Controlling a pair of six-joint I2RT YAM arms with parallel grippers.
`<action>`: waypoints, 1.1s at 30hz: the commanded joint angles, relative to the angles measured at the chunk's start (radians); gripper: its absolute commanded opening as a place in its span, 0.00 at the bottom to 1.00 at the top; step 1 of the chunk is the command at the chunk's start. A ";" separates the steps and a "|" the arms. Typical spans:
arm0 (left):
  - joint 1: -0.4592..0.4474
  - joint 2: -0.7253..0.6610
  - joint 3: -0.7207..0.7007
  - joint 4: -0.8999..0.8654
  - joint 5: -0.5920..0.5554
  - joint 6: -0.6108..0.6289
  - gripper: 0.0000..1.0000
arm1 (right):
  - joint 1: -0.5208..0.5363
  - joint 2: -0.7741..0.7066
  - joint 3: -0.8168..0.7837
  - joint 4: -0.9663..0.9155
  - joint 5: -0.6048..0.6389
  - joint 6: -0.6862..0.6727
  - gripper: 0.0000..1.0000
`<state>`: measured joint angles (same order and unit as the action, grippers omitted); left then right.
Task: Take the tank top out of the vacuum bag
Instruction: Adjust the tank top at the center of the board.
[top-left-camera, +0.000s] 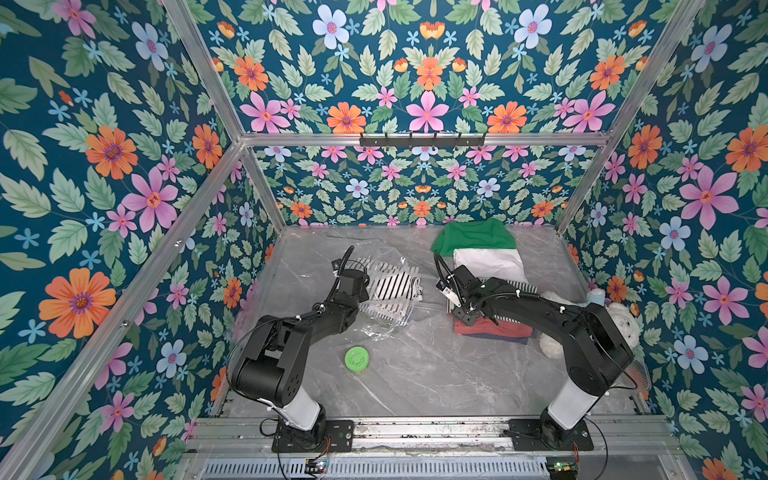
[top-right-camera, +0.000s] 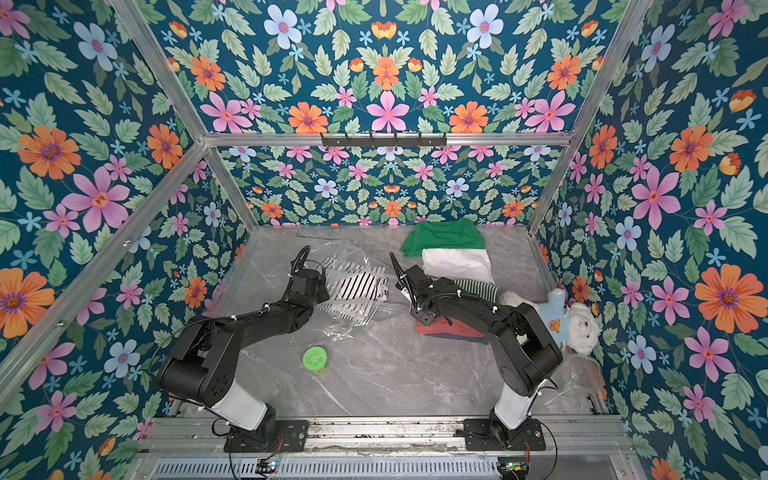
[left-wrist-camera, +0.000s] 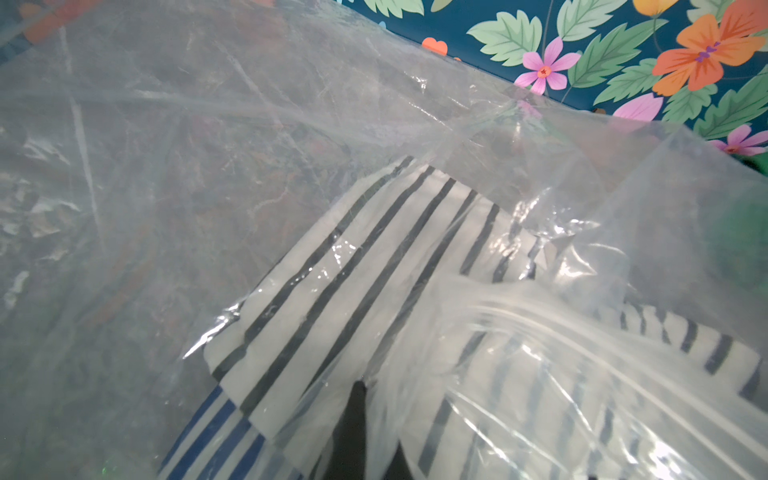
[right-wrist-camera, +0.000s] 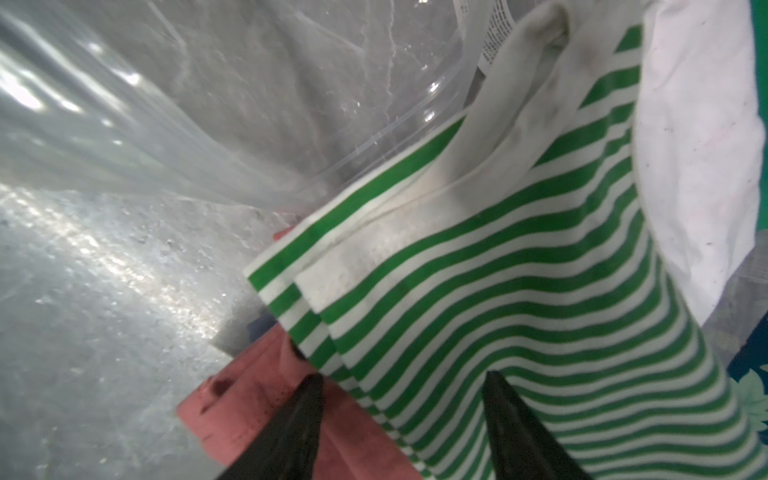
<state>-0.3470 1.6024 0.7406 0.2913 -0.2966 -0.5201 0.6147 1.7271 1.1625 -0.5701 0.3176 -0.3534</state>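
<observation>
The vacuum bag (top-left-camera: 386, 324) (top-right-camera: 349, 324) lies crumpled at mid-table, holding a black-and-white striped garment (top-left-camera: 395, 286) (left-wrist-camera: 353, 270) and a blue-striped one beneath. My left gripper (top-left-camera: 365, 277) (left-wrist-camera: 365, 415) is at the bag's left edge, shut on a fold of the clear film (left-wrist-camera: 208, 166). A green-and-white striped garment with white trim (right-wrist-camera: 498, 270) (top-right-camera: 478, 287), apparently the tank top, lies outside the bag on a red garment (right-wrist-camera: 257, 399). My right gripper (top-left-camera: 455, 305) (right-wrist-camera: 401, 378) hovers over its corner, fingertips apart, one above the red cloth, one above the stripes.
A green shirt (top-left-camera: 473, 237) and a white garment (top-left-camera: 488, 264) lie behind the pile. At the right wall there is a plush bear (top-right-camera: 573, 324) with a clear container (top-right-camera: 579, 374) in front of it. A green-lidded jar (top-left-camera: 356, 359) stands at front centre. The bag's mouth (right-wrist-camera: 104, 124) lies beside the pile.
</observation>
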 joint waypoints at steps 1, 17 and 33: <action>0.003 -0.008 -0.005 0.014 -0.024 0.005 0.00 | 0.001 0.004 0.005 0.017 0.086 -0.019 0.50; 0.003 -0.009 -0.006 0.017 -0.023 0.003 0.00 | 0.020 -0.157 -0.013 -0.125 -0.044 0.033 0.00; 0.003 -0.016 -0.014 0.021 -0.026 0.003 0.00 | 0.044 -0.201 -0.050 -0.152 -0.043 0.054 0.76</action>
<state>-0.3466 1.5963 0.7307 0.2958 -0.2966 -0.5201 0.6590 1.5555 1.1278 -0.7547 0.2565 -0.3016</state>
